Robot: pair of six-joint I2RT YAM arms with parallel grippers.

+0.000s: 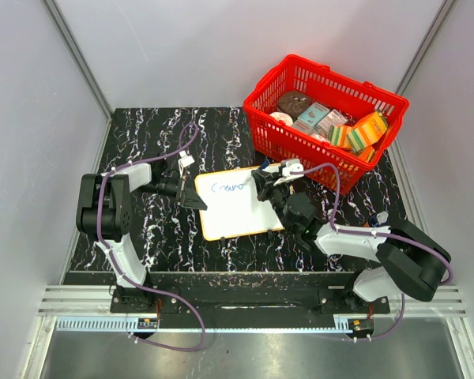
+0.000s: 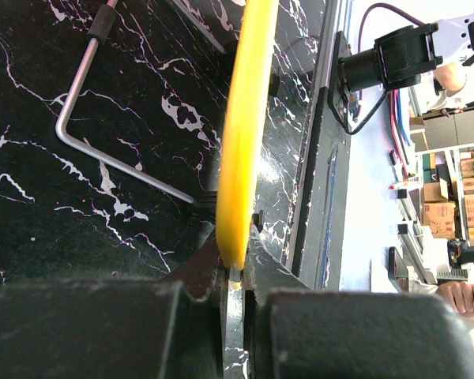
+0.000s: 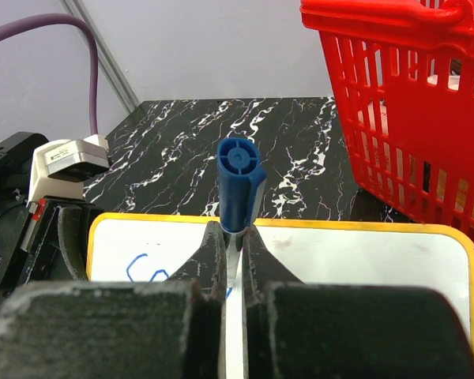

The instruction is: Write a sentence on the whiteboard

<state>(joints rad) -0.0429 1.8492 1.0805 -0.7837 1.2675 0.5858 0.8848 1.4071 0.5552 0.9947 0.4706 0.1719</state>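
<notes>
Top view: the whiteboard lies between the left gripper, at its left edge, and the right gripper, at its far right corner, with the sentence just left of the latter. Left wrist: jaws clenched on the board's yellow rim. Right wrist: jaws clenched on an upright blue marker, board directly beneath.
</notes>
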